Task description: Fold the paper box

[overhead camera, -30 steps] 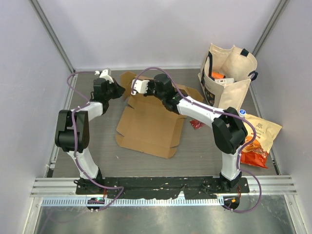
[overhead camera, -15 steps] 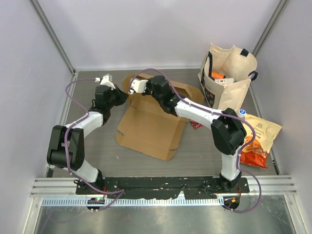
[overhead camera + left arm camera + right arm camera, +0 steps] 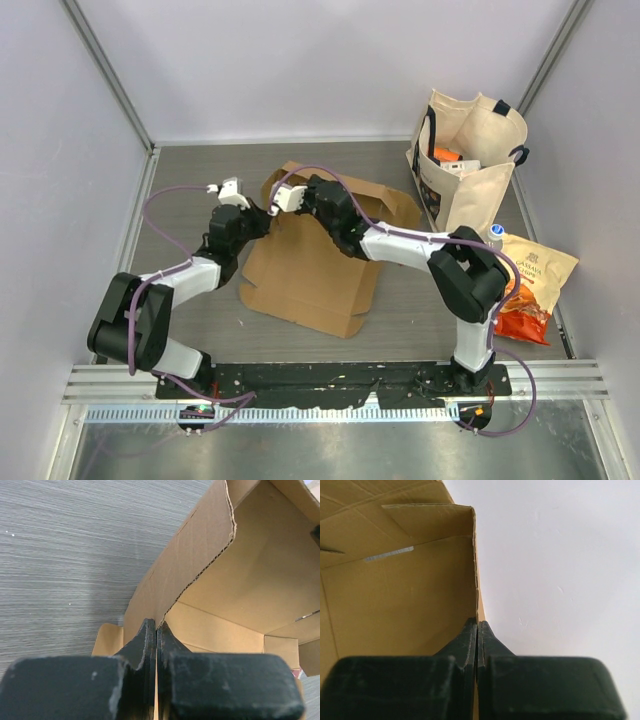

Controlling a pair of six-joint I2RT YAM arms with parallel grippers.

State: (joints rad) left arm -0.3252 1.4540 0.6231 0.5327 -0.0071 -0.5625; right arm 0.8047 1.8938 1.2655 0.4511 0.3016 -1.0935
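Note:
The paper box (image 3: 315, 270) is a brown die-cut cardboard sheet lying on the table's middle, its far flaps raised. My left gripper (image 3: 262, 218) is shut on the raised left flap (image 3: 190, 565), with the cardboard edge pinched between its jaws (image 3: 157, 630). My right gripper (image 3: 283, 197) is shut on the far flap's edge (image 3: 476, 555), held upright, jaws closed on the cardboard (image 3: 478, 627). Both grippers sit close together at the box's far left corner.
A cream tote bag (image 3: 465, 160) stands at the back right. An orange snack bag (image 3: 528, 285) lies on the right. A small red item (image 3: 403, 256) lies beside the box's right edge. Grey walls enclose the table.
Both grippers have moved nearer and slightly right, pulling the far flaps up and toward the front. The whole sheet has shifted toward the near edge.

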